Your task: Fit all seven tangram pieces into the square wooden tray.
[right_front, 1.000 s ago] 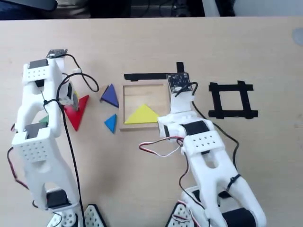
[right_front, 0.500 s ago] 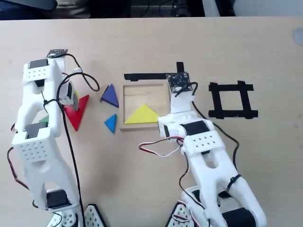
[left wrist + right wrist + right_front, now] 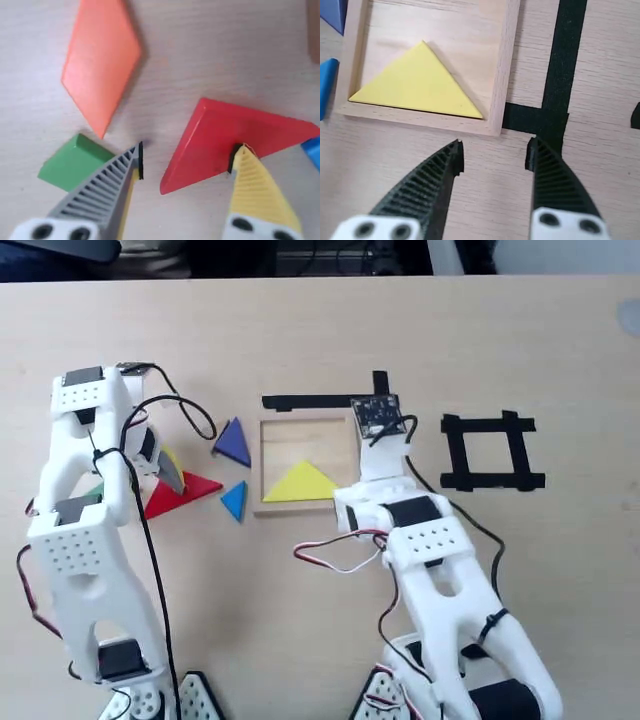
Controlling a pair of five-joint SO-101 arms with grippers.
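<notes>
- Red triangle (image 3: 185, 492): swung round within the last second; earlier its sharp corner pointed away from the wooden tray (image 3: 504, 65), now a corner aimed at the tray and the piece lay nearer it, still on the bare table, well outside the rim
- Left gripper (image 3: 190, 155): shifted with the piece; jaws stood wide apart, gripping nothing; yellow finger tip met the triangle's long edge, grey tip rested on the table past its other side; judged a nudge, not a lift
- Meaning for the task: the triangle seemed better lined up for the tray; a grasp or a further push was still needed
- Yellow triangle (image 3: 298, 483): inside the tray against its near wall; unchanged
- Small blue triangle (image 3: 235, 500), indigo triangle (image 3: 233, 443): just outside the tray on the left arm's side; unchanged
- Orange parallelogram (image 3: 100, 60), green square (image 3: 75, 162): farther from the tray than the red triangle
- Right gripper (image 3: 494, 149): jaws apart, empty, just outside a tray corner beside the black tape (image 3: 565, 65); unchanged
</notes>
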